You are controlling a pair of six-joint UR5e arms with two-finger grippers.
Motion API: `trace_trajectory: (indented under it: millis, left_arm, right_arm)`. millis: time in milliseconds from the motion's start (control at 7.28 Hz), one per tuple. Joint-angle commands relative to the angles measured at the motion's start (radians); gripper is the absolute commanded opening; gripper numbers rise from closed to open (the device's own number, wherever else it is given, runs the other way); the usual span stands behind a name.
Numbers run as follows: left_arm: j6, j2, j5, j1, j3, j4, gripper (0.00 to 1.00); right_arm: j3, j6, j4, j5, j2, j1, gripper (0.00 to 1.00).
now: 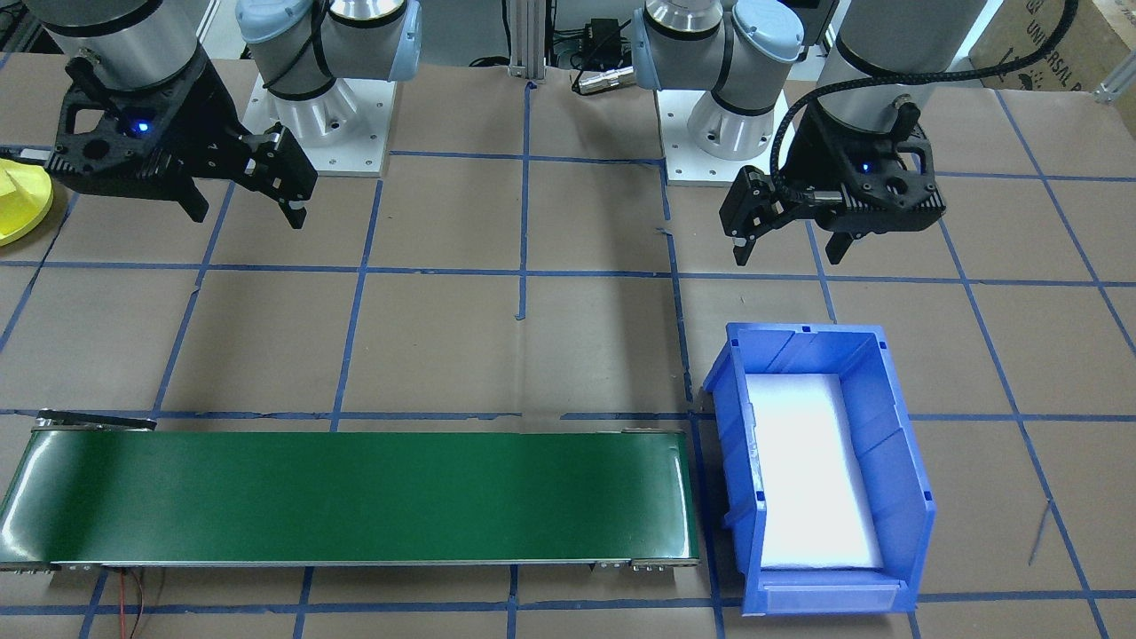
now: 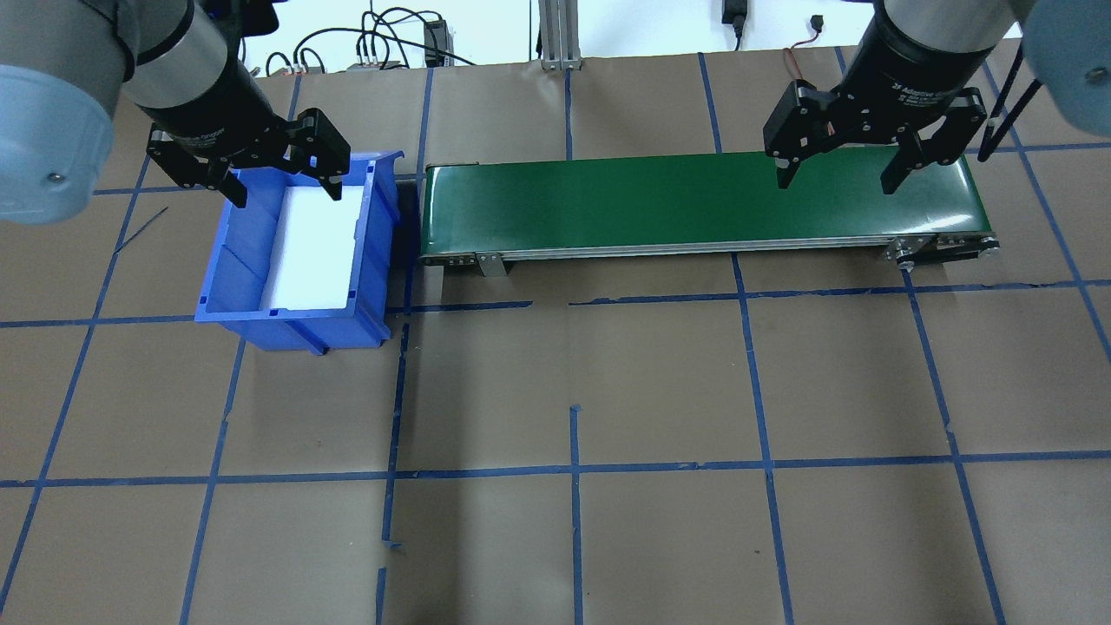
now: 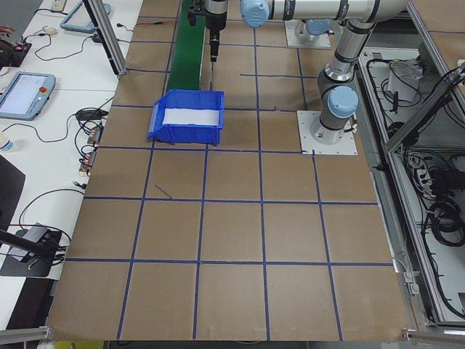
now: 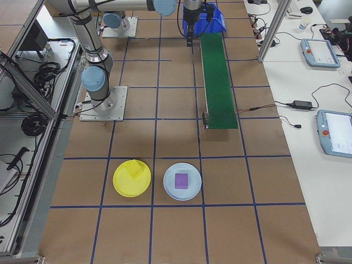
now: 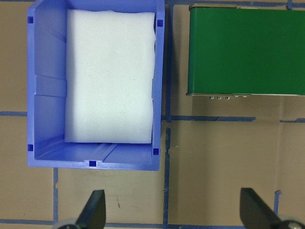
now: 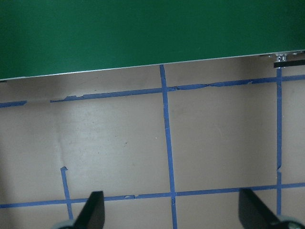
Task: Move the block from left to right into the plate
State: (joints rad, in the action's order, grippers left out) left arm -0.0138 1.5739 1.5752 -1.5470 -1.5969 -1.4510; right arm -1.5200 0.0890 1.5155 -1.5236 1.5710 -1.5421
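1. Brown paper-covered table, gridded with blue tape; workbenches with teach pendants and cables along one long side, framed cable bays behind the arm bases.
2. Green conveyor belt laid across the far middle, bare of any block; apparently the bridge from the left arm's side to the right's.
3. Blue bin just off the belt's left end, lined with white foam and holding nothing visible; likely the pick-up point, yet no block in it.
4. Left gripper poised above the bin's near side, fingers spread wide and empty, seemingly ready for a downward reach.
5. Right gripper poised near the belt's other end, fingers likewise wide and empty, placed as if to receive from the belt.
6. Yellow plate well apart beyond the belt's right end, carrying a yellow block already; beside it a pale blue plate with a purple block.
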Motion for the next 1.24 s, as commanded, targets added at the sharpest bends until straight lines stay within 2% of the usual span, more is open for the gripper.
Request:
trace_trajectory:
  millis: [0, 412, 549, 1099]
  left_arm:
    - [0.0, 0.0, 0.0, 0.001, -0.003, -0.002, 1.0]
    - [0.002, 0.0, 0.0, 0.008, -0.002, -0.002, 1.0]
    - [0.003, -0.002, 0.0, 0.007, -0.002, 0.0, 1.0]
    - [0.003, -0.002, 0.0, 0.008, 0.0, 0.0, 1.0]
  right_arm:
    - [0.0, 0.046, -0.011, -0.006, 0.017, -0.001, 1.0]
    - [-0.032, 0.052, 0.032, -0.052, 0.02, -0.004, 1.0]
    - [-0.037, 0.043, 0.107, -0.067, 0.015, -0.006, 1.0]
    - [-0.037, 0.02, 0.109, -0.063, 0.014, -0.006, 1.0]
